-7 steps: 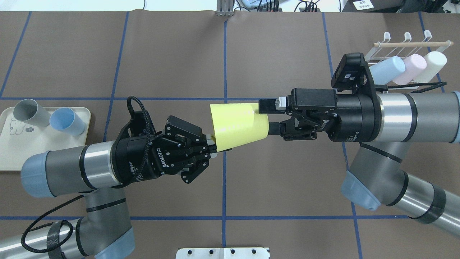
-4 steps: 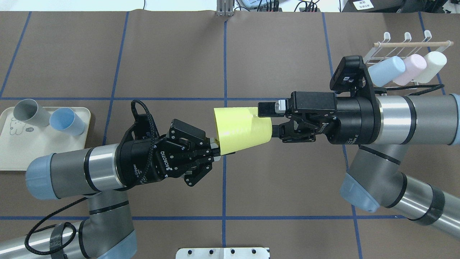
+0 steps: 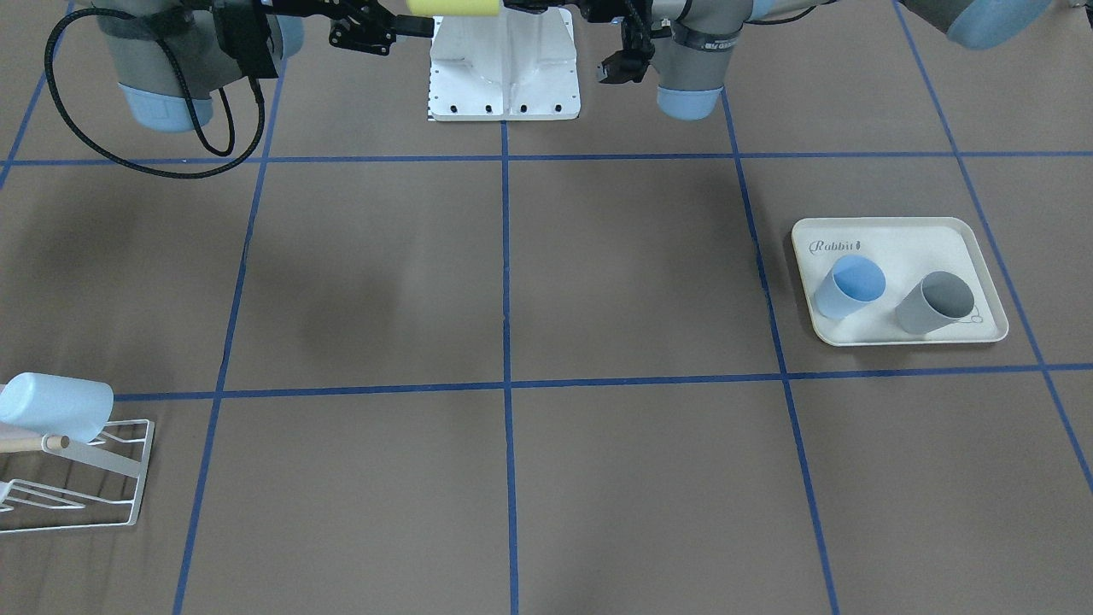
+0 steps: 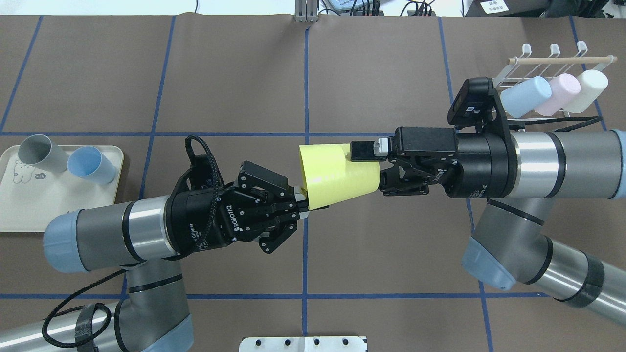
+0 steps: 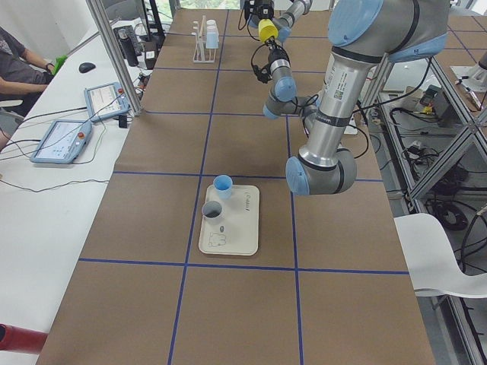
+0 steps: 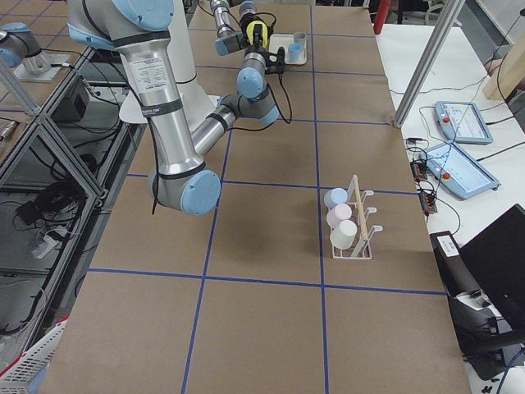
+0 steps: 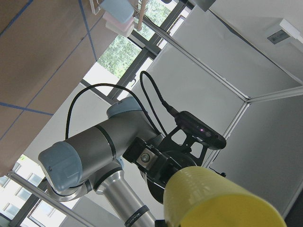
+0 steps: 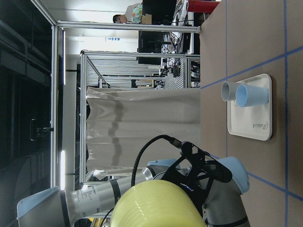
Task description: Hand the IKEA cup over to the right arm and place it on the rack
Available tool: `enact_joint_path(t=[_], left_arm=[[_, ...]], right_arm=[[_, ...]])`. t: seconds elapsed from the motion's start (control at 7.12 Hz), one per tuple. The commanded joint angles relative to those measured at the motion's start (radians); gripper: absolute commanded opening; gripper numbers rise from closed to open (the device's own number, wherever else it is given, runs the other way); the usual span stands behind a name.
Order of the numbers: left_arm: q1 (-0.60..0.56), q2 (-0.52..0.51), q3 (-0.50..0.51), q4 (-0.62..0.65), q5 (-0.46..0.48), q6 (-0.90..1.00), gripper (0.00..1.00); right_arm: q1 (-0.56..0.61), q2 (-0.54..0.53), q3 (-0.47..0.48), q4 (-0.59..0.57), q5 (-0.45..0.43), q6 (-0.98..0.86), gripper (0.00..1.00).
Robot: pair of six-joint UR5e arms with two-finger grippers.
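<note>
Above the tabletop's middle, the yellow cup has shifted right since a second ago, and its narrow base now sits between the right tool's spread fingers. The left tool stays clamped on its wide rim. The cup lies sideways in mid-air, plain and tapered.

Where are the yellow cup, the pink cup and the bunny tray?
yellow cup point(image 4: 337, 177), overhead view, its side wall.
pink cup point(image 4: 559, 94), overhead view, its side.
rabbit-print tray point(image 3: 914, 239), front-facing view, bare top part.

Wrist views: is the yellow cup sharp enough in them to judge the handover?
Left wrist view: yellow cup fairly sharp, but cropped at the bottom corner. Right wrist view: cropped at the bottom edge, left half dark. Overhead view: sharp, evenly lit.
</note>
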Motion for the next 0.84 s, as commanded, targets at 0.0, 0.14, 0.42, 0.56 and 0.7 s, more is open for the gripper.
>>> enact_joint_path(t=[0.0,0.14,0.42,0.56,0.7], left_arm=[[0.000,-0.005,0.011,0.000,0.000,0.000,0.00],[0.000,-0.005,0.011,0.000,0.000,0.002,0.00],[0.000,-0.002,0.013,0.003,0.002,0.005,0.22],[0.000,-0.002,0.017,0.003,0.008,0.005,0.40],[0.000,-0.002,0.016,0.008,0.008,0.005,0.82]], right_arm=[[-0.002,0.000,0.001,0.001,0.000,0.000,0.89],[-0.001,0.000,0.002,0.001,0.000,0.000,0.77],[0.001,-0.002,0.004,0.001,0.000,0.000,0.44],[0.001,-0.002,0.004,0.001,0.000,0.000,0.35],[0.001,-0.003,0.004,0.001,0.000,0.000,0.31]])
